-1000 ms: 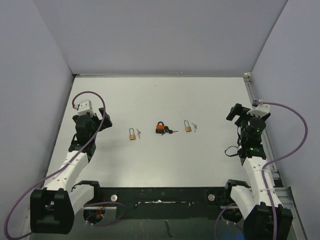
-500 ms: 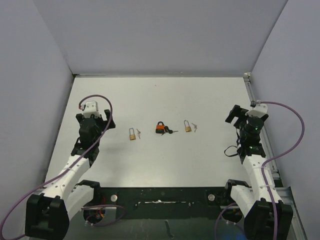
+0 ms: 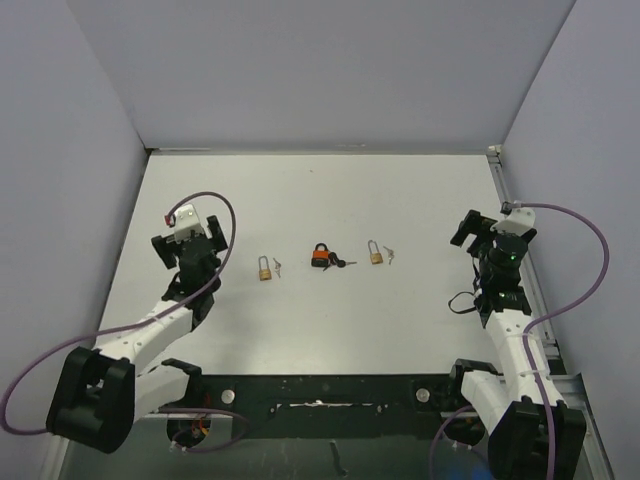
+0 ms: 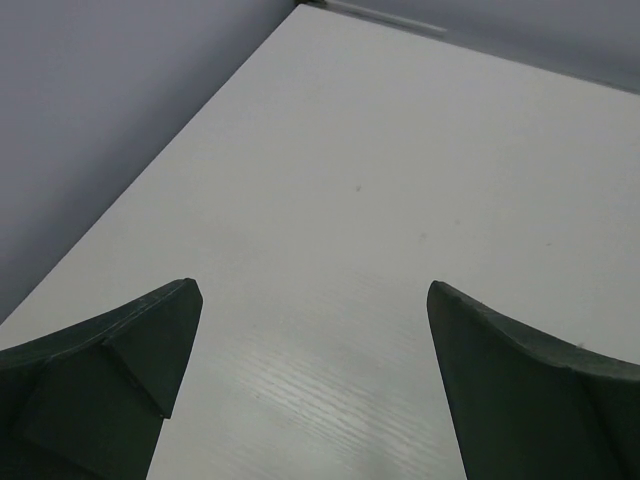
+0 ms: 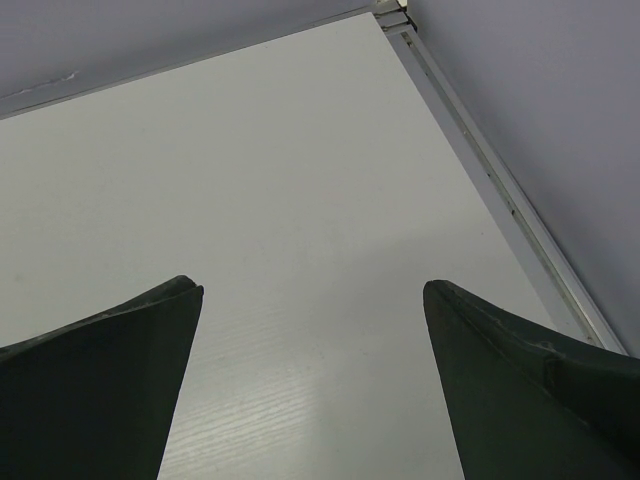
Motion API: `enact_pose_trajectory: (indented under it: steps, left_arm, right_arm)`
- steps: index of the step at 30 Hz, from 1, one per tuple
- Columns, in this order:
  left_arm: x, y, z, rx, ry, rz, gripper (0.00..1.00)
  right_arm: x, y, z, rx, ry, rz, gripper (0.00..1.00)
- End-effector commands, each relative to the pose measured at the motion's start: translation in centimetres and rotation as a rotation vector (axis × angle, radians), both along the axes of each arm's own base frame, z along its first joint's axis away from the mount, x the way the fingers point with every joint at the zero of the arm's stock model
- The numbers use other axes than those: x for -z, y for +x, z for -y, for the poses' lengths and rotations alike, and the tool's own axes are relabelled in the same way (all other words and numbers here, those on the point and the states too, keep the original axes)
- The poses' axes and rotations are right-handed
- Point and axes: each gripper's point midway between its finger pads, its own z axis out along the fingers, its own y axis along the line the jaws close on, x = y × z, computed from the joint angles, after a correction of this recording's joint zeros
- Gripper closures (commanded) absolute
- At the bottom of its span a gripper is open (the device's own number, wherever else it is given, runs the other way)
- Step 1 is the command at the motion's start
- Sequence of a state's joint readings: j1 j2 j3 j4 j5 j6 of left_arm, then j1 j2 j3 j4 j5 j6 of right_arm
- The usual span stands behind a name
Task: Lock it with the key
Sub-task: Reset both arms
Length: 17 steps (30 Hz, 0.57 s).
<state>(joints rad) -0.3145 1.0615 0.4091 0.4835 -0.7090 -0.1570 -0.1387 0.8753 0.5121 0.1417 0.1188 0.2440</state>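
Observation:
Three padlocks lie in a row on the white table. An orange padlock (image 3: 319,257) with a black shackle sits in the middle, a key (image 3: 343,264) at its right side. A brass padlock (image 3: 264,269) lies to the left with a small key (image 3: 279,267) beside it. Another brass padlock (image 3: 375,253) lies to the right with a key (image 3: 391,254) beside it. My left gripper (image 3: 190,238) is open and empty, left of the locks. My right gripper (image 3: 480,228) is open and empty at the right side. Both wrist views show only bare table between the open fingers (image 4: 150,330) (image 5: 150,340).
Grey walls close in the table (image 3: 320,190) on three sides. A metal rail (image 3: 512,220) runs along the right edge, also in the right wrist view (image 5: 500,190). Cables loop from both wrists. A black base bar (image 3: 320,390) spans the near edge.
My left arm has turned its gripper almost in place. The right arm has shifted only slightly. The padlocks and keys have not moved.

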Motion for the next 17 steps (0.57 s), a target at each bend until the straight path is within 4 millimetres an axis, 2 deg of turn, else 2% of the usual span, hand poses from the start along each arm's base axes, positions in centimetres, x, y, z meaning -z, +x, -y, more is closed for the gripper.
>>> enact_pose_trajectory:
  steps: [1, 4, 7, 12, 17]
  left_arm:
    - [-2.7, 1.0, -2.1, -0.253, 0.0, 0.048, 0.02]
    - [-2.5, 1.5, -1.4, -0.285, 0.082, 0.003, 0.02]
    - [-2.9, 1.6, -0.4, -0.244, 0.161, 0.001, 0.02]
    - [-2.9, 1.9, 1.4, -0.093, 0.085, -0.016, 0.02]
    - [-3.9, 1.7, 1.6, -0.071, 0.062, 0.038, 0.02]
  right_arm:
    - [-2.2, 0.6, 0.0, -0.004, 0.0, 0.063, 0.02]
    - [-2.3, 0.5, 0.1, 0.0, -0.003, 0.066, 0.02]
    - [-2.2, 0.5, 0.1, 0.001, -0.003, 0.065, 0.02]
    - [-2.0, 0.6, 0.1, 0.002, -0.001, 0.062, 0.02]
    - [-2.2, 0.5, 0.0, 0.0, 0.0, 0.068, 0.02]
